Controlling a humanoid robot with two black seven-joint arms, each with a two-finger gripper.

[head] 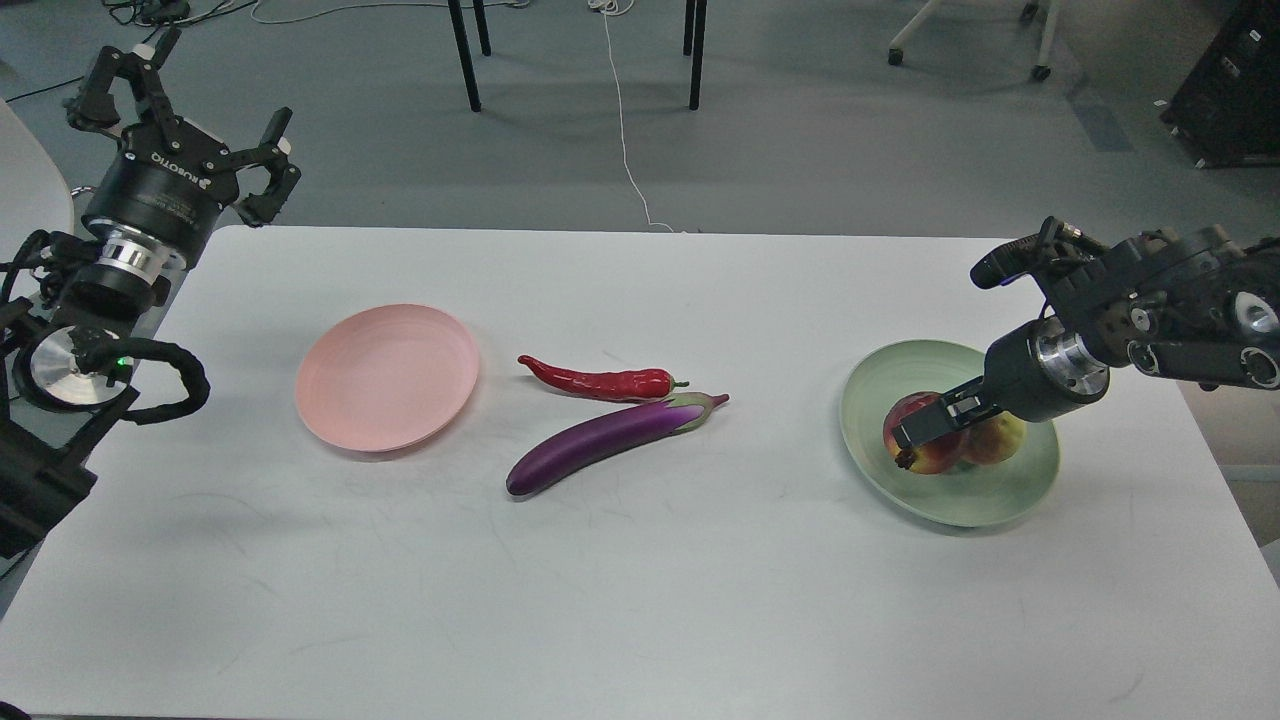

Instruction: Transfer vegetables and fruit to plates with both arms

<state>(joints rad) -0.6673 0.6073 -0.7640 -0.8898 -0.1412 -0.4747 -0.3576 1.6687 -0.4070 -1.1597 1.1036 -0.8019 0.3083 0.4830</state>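
The right gripper (925, 428) reached down into the pale green plate (1010, 500) and was closed around the dark red pomegranate (915, 455), its black fingers (915, 428) lying across the top of the fruit. Just behind the pomegranate, on the wrist side of that gripper, sat the peach (995, 440), touching it (both fruits rested inside the same plate).

Well off to the gripper's left, in the middle of the white table (640, 600), lay the purple eggplant (600, 445) with its cap pointing back toward the right gripper. The red chili pepper (600, 380) lay just beyond it, close beside it near the stem ends; whether the two touched could not be told.

The left gripper (185, 110) was raised at the far left corner of the table, its fingers spread wide and holding nothing. The pale pink plate (385, 375) sat bare on the table, below and to the right of that gripper, well apart from it, between it and the two vegetables.
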